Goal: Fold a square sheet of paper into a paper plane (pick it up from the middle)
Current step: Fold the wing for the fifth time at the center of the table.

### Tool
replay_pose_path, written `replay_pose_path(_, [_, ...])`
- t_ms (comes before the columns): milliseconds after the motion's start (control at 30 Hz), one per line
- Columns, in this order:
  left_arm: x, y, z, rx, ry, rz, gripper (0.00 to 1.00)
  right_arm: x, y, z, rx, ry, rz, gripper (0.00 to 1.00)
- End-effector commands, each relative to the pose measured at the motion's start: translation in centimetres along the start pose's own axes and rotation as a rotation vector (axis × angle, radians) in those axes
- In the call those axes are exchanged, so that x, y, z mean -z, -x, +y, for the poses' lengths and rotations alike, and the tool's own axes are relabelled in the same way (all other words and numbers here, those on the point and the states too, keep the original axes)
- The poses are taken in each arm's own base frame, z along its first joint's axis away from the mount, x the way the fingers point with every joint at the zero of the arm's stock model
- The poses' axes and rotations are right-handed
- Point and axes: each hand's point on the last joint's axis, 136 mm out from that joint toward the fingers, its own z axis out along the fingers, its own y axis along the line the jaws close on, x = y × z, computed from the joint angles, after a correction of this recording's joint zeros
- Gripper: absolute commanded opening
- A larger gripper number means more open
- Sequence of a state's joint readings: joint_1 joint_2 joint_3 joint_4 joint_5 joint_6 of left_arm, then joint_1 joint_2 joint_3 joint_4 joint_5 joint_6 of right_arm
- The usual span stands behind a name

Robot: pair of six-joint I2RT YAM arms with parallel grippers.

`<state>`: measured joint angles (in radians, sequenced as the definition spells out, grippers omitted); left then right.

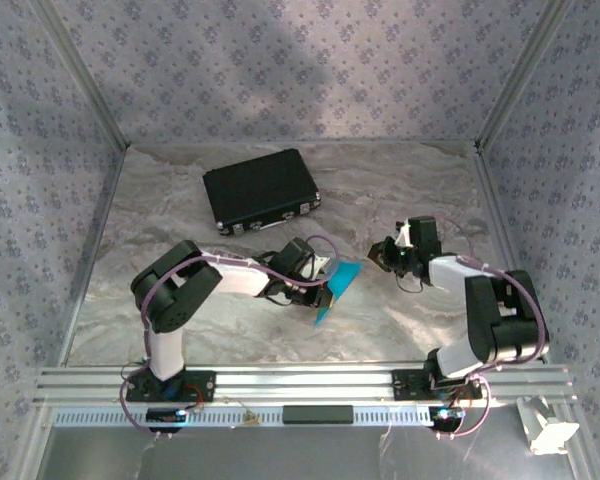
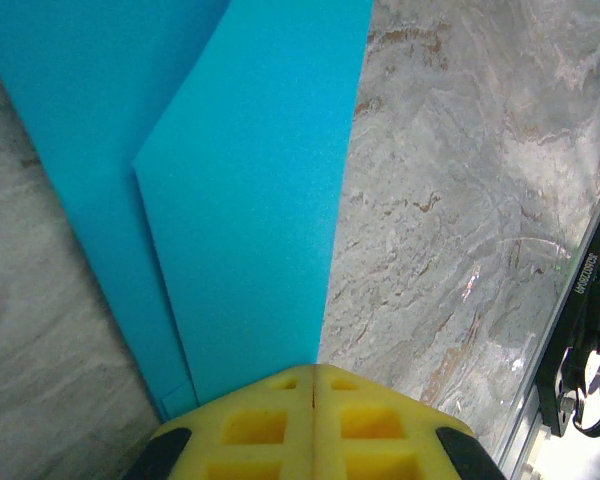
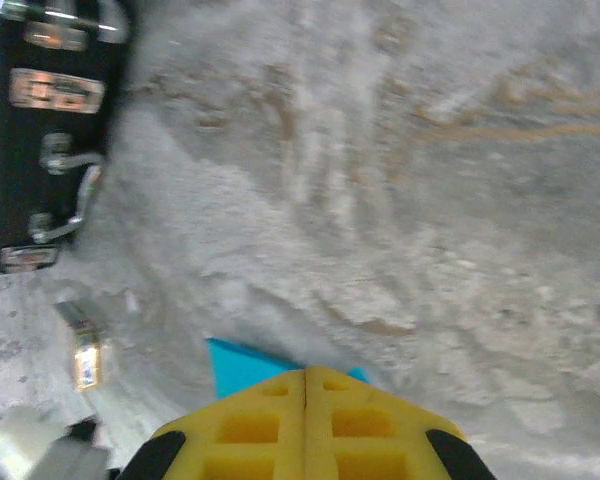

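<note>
Left wrist view: a thin, bright cyan-blue paper sheet [image 2: 250, 200], folded so one layer overlaps another along a slanted edge, rises from between the yellow fingers of the left gripper [image 2: 313, 405], which are clamped together on its lower end. Top external view: the paper sheet [image 1: 338, 283] sits tilted near the middle of the grey marbled table [image 1: 400, 320], at the left gripper's tip. The right gripper [image 1: 378, 256] is just beside the sheet's upper corner, jaws pressed together; whether it touches the sheet cannot be told. A black rectangular hard case with metal latches [image 1: 260, 190] lies well apart, toward the far wall.
</note>
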<state>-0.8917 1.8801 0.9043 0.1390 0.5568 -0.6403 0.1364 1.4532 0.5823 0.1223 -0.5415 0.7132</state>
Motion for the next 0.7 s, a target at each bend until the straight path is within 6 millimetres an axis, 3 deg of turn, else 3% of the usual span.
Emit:
replay_pose_path(0, [-0.7,-4.4,4.7,0.117,0.139,0.126,0.00,-0.1,-2.1,1.1,0.030,0.035,0.059,0.05])
replay_pose_path(167, [-0.8,-4.3,4.6,0.116,0.137,0.121,0.00,-1.8,-6.4,2.5,0.097,0.059,0.169,0.05])
replay_pose_path(300, [-0.7,-4.2,4.5,0.118,0.134,0.117,0.00,-3.0,-8.7,2.9,0.118,0.065,0.239,0.04])
replay_pose_path(500, [-0.7,-4.0,4.3,0.116,0.121,0.110,0.00,-4.6,-10.1,-0.6,0.064,-0.045,0.281,0.03])
replay_pose_path(667, [0.0,-3.3,3.1,0.107,0.099,0.087,0.00,-4.7,-10.6,-2.3,0.046,-0.100,0.282,0.00])
